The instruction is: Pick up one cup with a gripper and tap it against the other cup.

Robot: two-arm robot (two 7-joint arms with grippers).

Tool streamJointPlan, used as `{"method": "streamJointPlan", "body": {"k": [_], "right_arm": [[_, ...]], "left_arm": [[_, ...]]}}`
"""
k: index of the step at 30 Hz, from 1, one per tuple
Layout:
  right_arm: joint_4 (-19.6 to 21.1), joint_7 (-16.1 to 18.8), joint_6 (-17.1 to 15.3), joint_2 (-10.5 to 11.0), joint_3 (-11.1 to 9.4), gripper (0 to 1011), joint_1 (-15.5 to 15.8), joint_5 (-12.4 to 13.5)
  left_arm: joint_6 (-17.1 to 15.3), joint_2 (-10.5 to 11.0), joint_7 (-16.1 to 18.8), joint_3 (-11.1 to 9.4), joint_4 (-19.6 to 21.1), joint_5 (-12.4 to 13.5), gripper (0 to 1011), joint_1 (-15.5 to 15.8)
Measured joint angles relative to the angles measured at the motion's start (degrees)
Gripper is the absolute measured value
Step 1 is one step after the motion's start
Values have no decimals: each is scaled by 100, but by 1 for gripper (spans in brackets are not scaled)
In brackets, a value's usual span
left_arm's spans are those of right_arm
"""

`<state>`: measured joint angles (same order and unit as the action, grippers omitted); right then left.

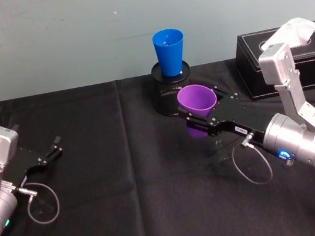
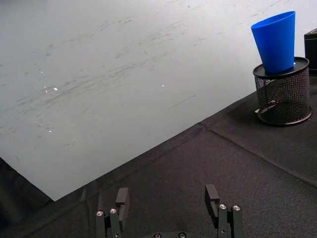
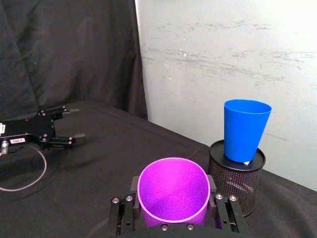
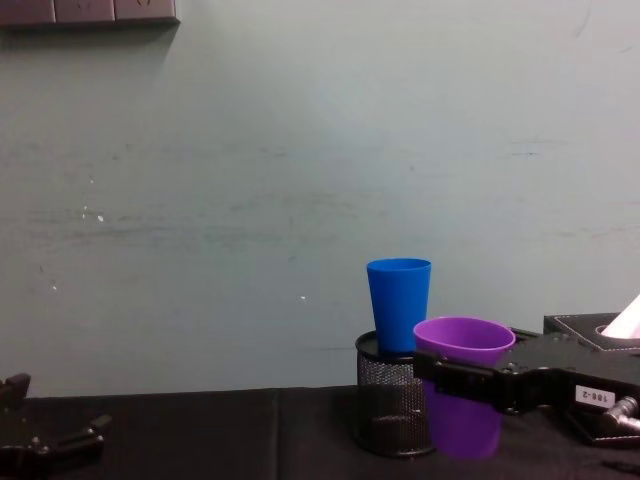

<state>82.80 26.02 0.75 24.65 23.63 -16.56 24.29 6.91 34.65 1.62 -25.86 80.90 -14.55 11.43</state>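
Note:
My right gripper (image 1: 197, 118) is shut on the purple cup (image 1: 197, 103), holding it upright a little above the black cloth. The same gripper (image 3: 173, 206) clasps the purple cup (image 3: 173, 191) around its body in the right wrist view, and the cup (image 4: 463, 385) hangs in the jaw (image 4: 450, 380) in the chest view. The blue cup (image 1: 169, 51) stands upright on top of a black mesh pen holder (image 1: 172, 88), just behind the purple cup and apart from it. My left gripper (image 1: 53, 150) rests open and idle at the far left.
A black tissue box (image 1: 293, 57) stands at the back right, behind my right arm. The table is covered in black cloth (image 1: 131, 208), with a pale wall right behind the pen holder (image 4: 393, 410).

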Motion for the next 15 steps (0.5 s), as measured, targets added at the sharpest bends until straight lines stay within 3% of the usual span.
{"method": "streamJointPlan", "body": {"k": [8, 15], "right_arm": [[-8, 1, -8, -25, -8, 739, -32, -53], [-583, 228, -96, -283, -2, 739, -493, 39]], "left_arm": [[0, 0, 0, 0, 0, 0, 1000, 0], [0, 0, 0, 0, 0, 0, 1000, 0]]}}
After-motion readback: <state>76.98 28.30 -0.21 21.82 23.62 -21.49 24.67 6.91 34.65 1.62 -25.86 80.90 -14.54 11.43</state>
